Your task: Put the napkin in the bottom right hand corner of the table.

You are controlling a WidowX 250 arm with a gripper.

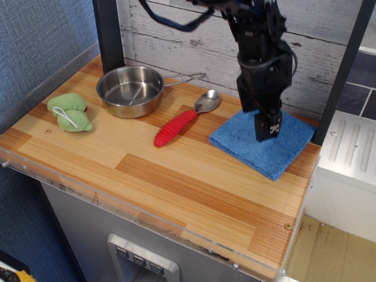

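Note:
The napkin (264, 141) is a folded blue terry cloth lying flat at the back right of the wood-grain table (176, 182), close to the right edge. My gripper (268, 134) points straight down over the middle of the napkin, its fingertips at or just above the cloth. It looks open and holds nothing. The black arm hides part of the napkin's far edge.
A steel pan (130, 90) stands at the back left, with a green plush toy (70, 111) to its left. A red-handled spoon (182, 120) lies between the pan and the napkin. A white plank wall runs behind, and a dark post (341, 70) stands at the back right.

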